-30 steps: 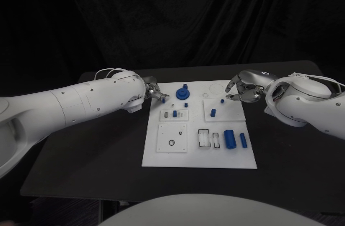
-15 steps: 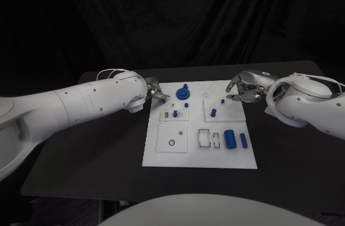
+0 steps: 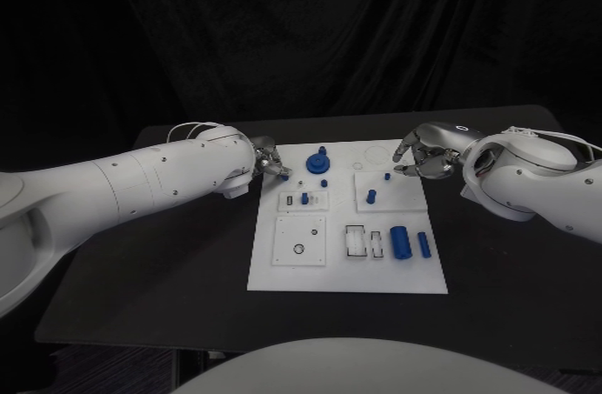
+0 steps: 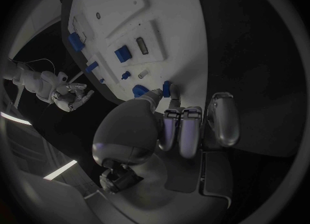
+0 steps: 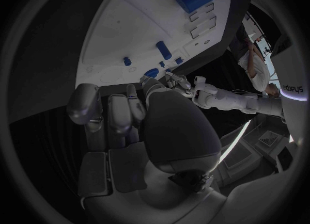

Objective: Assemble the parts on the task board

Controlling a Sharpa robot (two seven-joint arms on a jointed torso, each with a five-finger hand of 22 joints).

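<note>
Left hand point(image 3: 266, 159) sits at the board's point(image 3: 289, 277) far-left corner, fingertips down by a small blue peg point(image 4: 167, 88) right at the left edge. Wrist view: a fingertip and the thumb look closed around or against that peg, other fingers curled in a row beside it. Can't tell if it's a true pinch or just contact.

Right hand point(image 3: 426, 158) hovers at the far-right corner, fingers half curled and apart, nothing in them. Nearest parts: a small blue peg point(image 3: 388, 176) and a taller one point(image 3: 372, 197) on the raised right-hand plate.

Other parts: blue gear point(image 3: 318, 163) near the far edge, mid-board; big blue cylinder point(image 3: 400, 242) and a slimmer one point(image 3: 424, 244) toward the near-right; empty slots point(image 3: 357, 241) just left of them.

My read: the step is the left hand picking or seating the edge peg. To do it well:
- Confirm the pinch is square on the peg, thumb opposite fingertip, before any lift.
- Keep the peg upright; it's small and at the board edge, so a sideways nudge could knock it onto the table.
- Move straight up or down, no drag across the board.
- Hold the right hand where it is, clear of the far-right pegs, until the left is done.
</note>
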